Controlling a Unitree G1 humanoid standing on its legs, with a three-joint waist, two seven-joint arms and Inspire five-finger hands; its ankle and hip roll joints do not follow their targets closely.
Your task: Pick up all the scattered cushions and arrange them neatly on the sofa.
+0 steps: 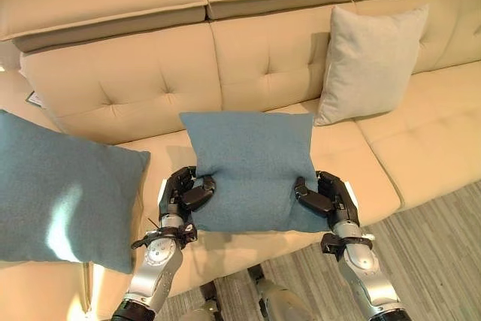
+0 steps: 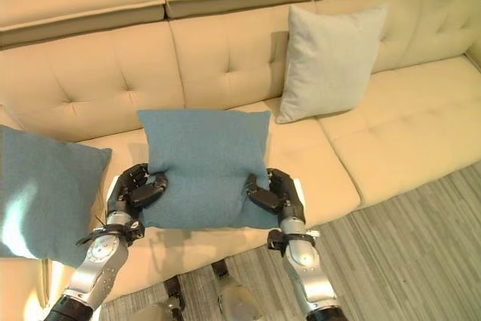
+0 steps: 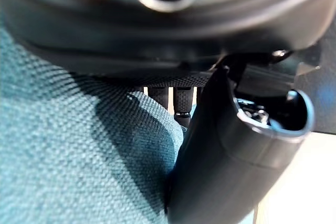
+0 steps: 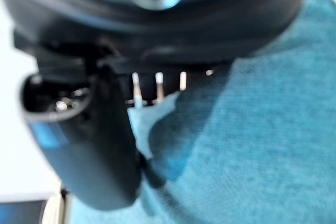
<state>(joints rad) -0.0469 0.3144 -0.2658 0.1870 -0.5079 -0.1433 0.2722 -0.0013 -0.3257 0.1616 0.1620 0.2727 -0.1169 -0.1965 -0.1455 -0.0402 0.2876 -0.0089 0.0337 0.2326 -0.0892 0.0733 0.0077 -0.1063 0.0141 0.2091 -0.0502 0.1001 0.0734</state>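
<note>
Presently, held cushion: blue cushion [image 1: 252, 167] at the sofa [image 1: 376, 163] seat's front edge, between both hands.
Left hand [image 1: 183, 192]: pinching its left edge.
Right hand [image 1: 325, 195]: pinching its right edge.
Other cushions: grey cushion [image 1: 370, 62] upright against the backrest; second blue cushion [image 1: 64, 189] at the left end.

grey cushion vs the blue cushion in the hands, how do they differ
The grey cushion leans upright against the sofa backrest; the held blue cushion sits above the seat's front edge. The grey one is free; the left hand and right hand pinch the blue one's sides. Both are square.
</note>
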